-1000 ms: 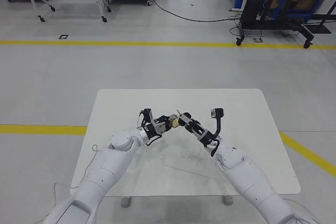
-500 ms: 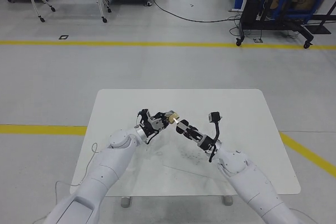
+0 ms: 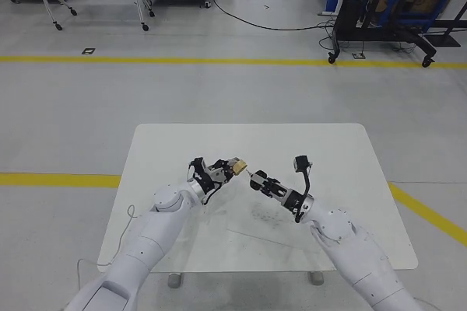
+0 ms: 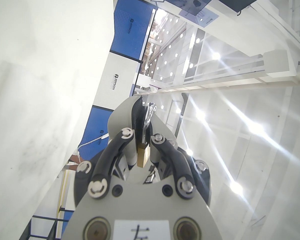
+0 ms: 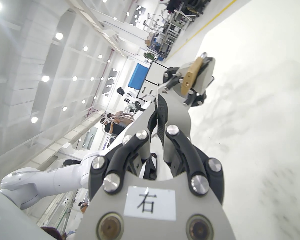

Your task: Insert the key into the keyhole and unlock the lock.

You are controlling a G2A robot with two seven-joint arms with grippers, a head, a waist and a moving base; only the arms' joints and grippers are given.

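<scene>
My left gripper [image 4: 144,111] is clamped tight on the small brass padlock with a silver shackle [image 4: 143,156]. The shackle is pinched between the dark pads, and the brass body sticks out clear of them on the side toward the right gripper. From the right wrist I see that same lock just ahead of my right gripper [image 5: 157,102], a little off its line. The flat brass end with the keyhole is turned toward me, and the grey left fingers hug the lock from behind. The right gripper's fingers [image 5: 176,116] are pressed together with the ribbed pads meeting along their length. I can make out the thin silver key between them, its tip sticking out past the fingertips toward the lock. In the top view the right fingertips point straight at the lock and sit just beside it. The key's tip reaches into the small gap. Both grippers meet nose to nose over the middle of the white rounded-corner table [image 3: 342,148], a bit toward its far half. Beyond the table a yellow floor line [image 3: 218,60] crosses the grey floor.
</scene>
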